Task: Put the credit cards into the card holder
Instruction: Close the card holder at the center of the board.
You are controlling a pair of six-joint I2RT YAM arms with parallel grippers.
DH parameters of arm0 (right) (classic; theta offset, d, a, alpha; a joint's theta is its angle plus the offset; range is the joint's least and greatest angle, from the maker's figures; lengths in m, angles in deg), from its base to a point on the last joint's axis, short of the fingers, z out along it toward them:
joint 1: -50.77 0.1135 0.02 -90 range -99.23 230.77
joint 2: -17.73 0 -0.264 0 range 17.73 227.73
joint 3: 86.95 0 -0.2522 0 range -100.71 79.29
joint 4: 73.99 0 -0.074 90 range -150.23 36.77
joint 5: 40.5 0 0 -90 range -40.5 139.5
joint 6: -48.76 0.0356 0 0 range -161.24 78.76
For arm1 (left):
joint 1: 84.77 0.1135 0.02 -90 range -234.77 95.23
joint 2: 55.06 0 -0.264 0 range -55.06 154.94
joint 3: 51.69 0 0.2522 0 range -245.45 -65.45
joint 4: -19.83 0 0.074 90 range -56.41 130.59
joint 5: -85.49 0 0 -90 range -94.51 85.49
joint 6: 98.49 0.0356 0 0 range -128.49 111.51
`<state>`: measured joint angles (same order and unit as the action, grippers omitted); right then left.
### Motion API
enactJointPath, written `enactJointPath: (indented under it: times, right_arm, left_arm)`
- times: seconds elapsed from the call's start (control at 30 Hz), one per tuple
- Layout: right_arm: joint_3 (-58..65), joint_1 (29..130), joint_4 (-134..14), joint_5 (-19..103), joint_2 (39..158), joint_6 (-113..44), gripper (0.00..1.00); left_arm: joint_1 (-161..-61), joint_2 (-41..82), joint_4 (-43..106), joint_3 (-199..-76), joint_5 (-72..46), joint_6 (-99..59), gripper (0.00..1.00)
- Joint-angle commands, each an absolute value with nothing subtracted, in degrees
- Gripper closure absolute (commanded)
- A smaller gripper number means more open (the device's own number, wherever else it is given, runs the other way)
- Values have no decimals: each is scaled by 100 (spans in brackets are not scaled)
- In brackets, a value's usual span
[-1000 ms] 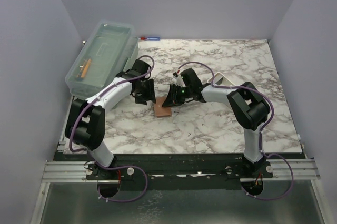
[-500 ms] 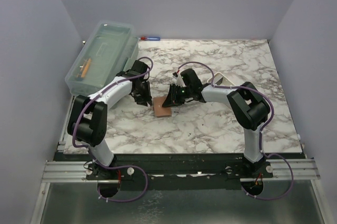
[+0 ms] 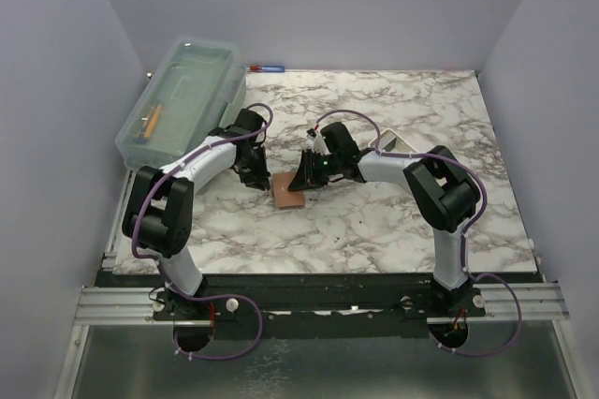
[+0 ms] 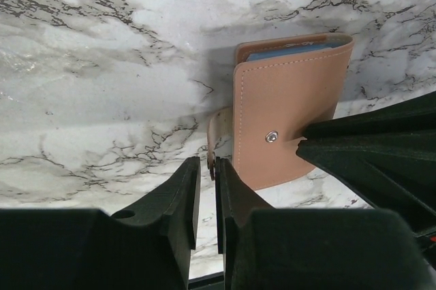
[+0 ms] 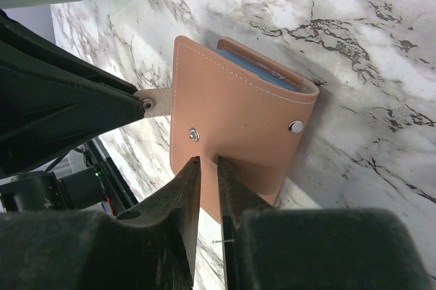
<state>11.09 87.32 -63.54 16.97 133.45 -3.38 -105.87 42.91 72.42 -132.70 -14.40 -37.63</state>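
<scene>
card holder (image 3: 289, 192) sits folded near the table's (image 3: 393, 230) middle, light blue card (image 4: 293, 50) inside. left gripper (image 4: 206, 167) pinches its strap tab (image 4: 213, 133); right gripper (image 5: 204, 167) presses down on the cover. other cards unseen. judged late stage: strap not yet snapped.

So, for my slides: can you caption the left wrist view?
Left end effector pinches the snap strap of a tan leather card holder, blue card inside, on a marble table.
</scene>
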Motion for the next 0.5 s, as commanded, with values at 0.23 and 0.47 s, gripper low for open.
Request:
enactJointPath:
  times: [0.23,0.47]
  right_arm:
    - [1172,8812,-5671,2200,13533,-624,79]
    - [1060,8820,-5587,2211,13426,-737,76]
  left_arm:
    - [-10564,4265,7172,-13205,-1577,-3706,100]
    - [-10569,3924,6634,-13072,-2472,-3550,100]
